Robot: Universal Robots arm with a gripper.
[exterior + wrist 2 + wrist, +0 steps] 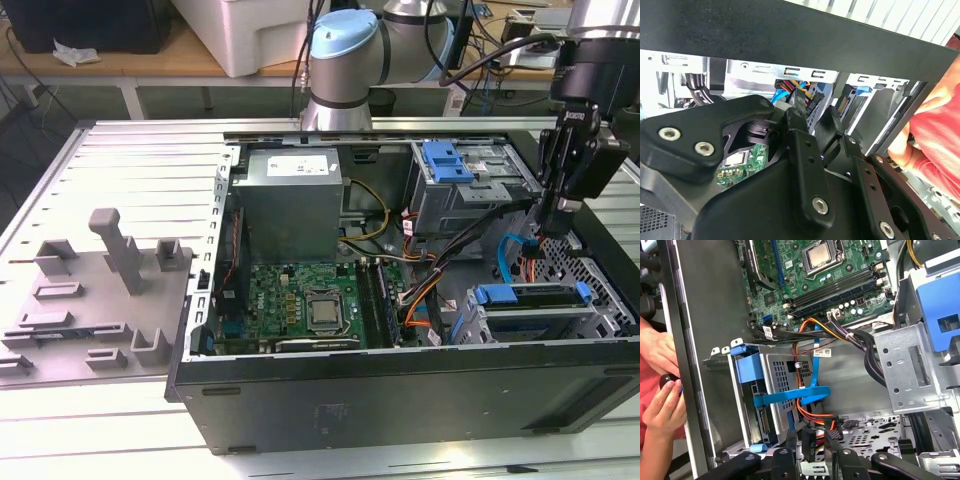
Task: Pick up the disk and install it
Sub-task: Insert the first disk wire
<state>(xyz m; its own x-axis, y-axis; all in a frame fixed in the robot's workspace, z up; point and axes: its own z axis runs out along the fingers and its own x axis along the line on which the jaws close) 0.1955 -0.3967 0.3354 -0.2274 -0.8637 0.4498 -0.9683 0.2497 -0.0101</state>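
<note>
Inside the open computer case (400, 400) on the table (120, 160), the disk (530, 296) sits in its blue frame in the metal drive cage at the near corner on the exterior view's right. The first wrist view shows the same disk (747, 366) slotted in the cage, with a blue cable (800, 397) and orange cables (812, 416) running just beside it. The gripper (553, 228) hangs low over the case floor just beyond that cage, near the case's right wall. In the first wrist view the gripper (810, 436) has a black cable plug (808, 440) at its tip, but I cannot tell whether it is clenched or released. A blue latch (447, 160) tops the far cage. A person's hand (662, 407) rests outside the case wall.
</note>
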